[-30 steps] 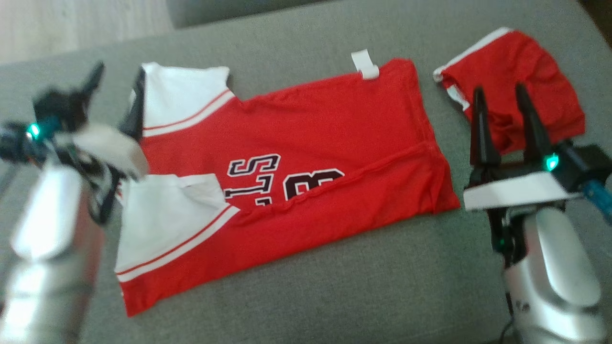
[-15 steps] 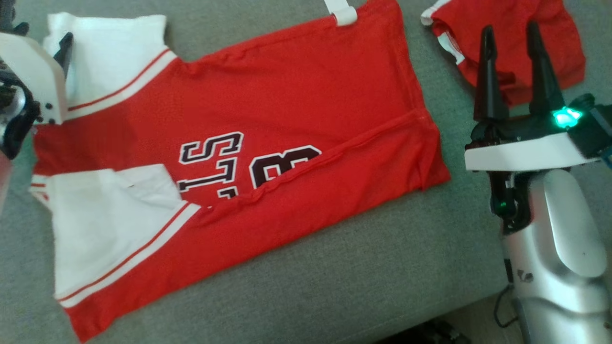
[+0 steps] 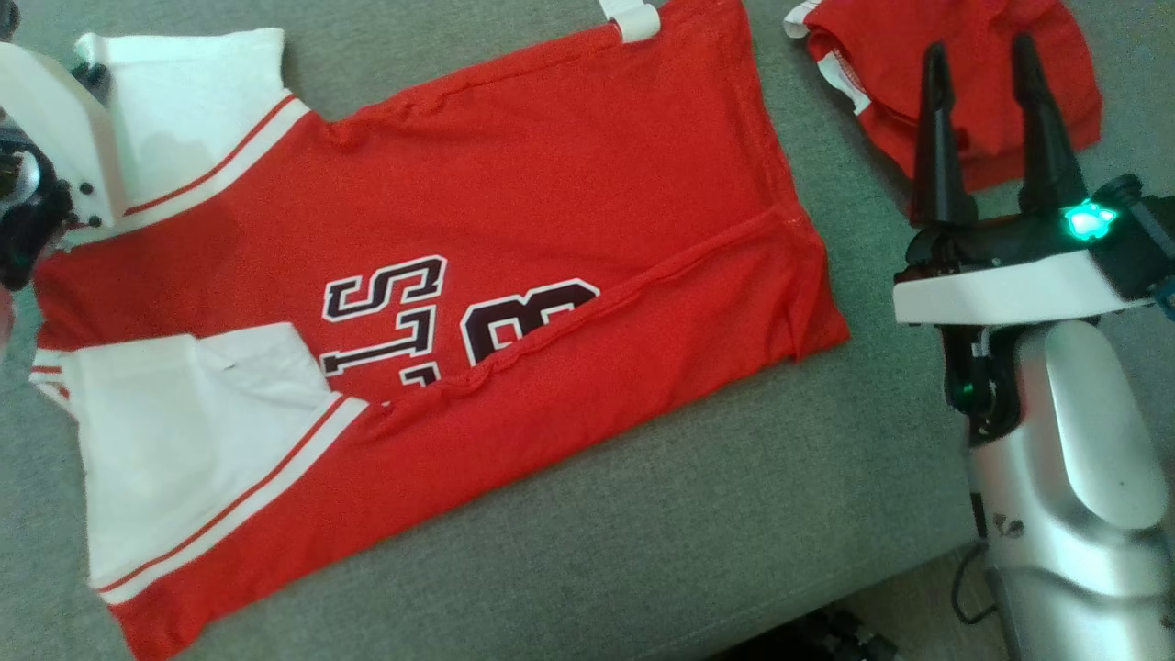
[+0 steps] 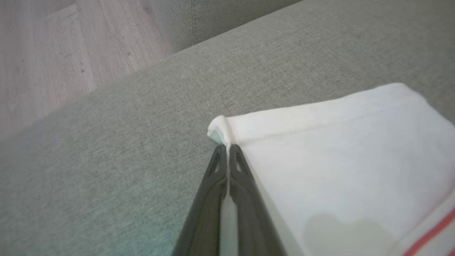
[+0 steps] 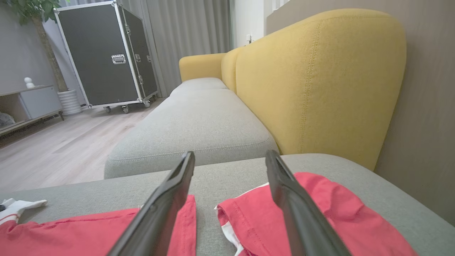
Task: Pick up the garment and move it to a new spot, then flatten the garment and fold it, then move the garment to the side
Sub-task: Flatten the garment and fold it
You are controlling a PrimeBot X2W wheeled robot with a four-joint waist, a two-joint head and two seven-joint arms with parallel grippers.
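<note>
The garment [image 3: 514, 211], a red jersey with white sleeves and dark lettering, lies spread on the grey sofa cushion [image 3: 643, 514]. Its bottom part is folded up over the lettering. My left gripper [image 4: 227, 146] is shut on the outer corner of the upper white sleeve [image 4: 337, 153], pinching the hem between its fingertips. In the head view its white wrist plate [image 3: 55, 128] sits at the upper left over that sleeve. My right gripper [image 3: 978, 46] is open and holds nothing. It hovers to the right of the jersey, its fingers over a second red piece [image 3: 872, 73].
The second red piece with white trim [image 5: 341, 213] lies crumpled at the cushion's far right. A yellow sofa back [image 5: 320, 81] rises beyond it. The cushion's front edge [image 3: 881, 588] drops to the floor at lower right. A black wheeled case [image 5: 103, 53] stands on the wood floor.
The head camera has shifted, so the whole picture moved. My left gripper, open a second ago beside the upper sleeve, has shut on the sleeve's corner. The right gripper stays open.
</note>
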